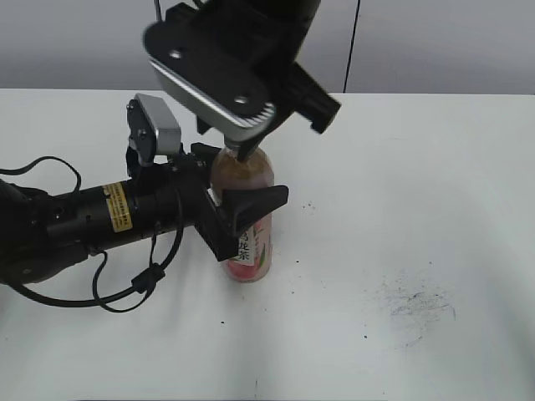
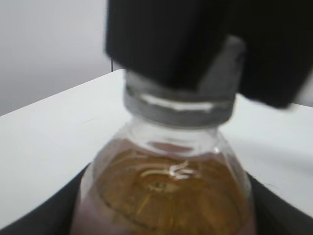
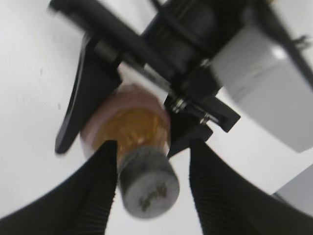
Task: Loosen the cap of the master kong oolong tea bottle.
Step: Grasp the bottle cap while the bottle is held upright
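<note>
The cap (image 3: 146,186) has ribbed sides, so that's where I'd grip. The master kong oolong tea bottle (image 1: 247,209) stands mid-table; thin plastic, probably squashy. My left gripper (image 1: 242,219) clamps its body; the right gripper (image 3: 151,188) sits spread around the cap.

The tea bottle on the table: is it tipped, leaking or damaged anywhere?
Nothing stands out. The tea bottle stands upright in the left gripper, its cap on and no tea spilled. Only dark scuff marks on the table catch the eye.
</note>
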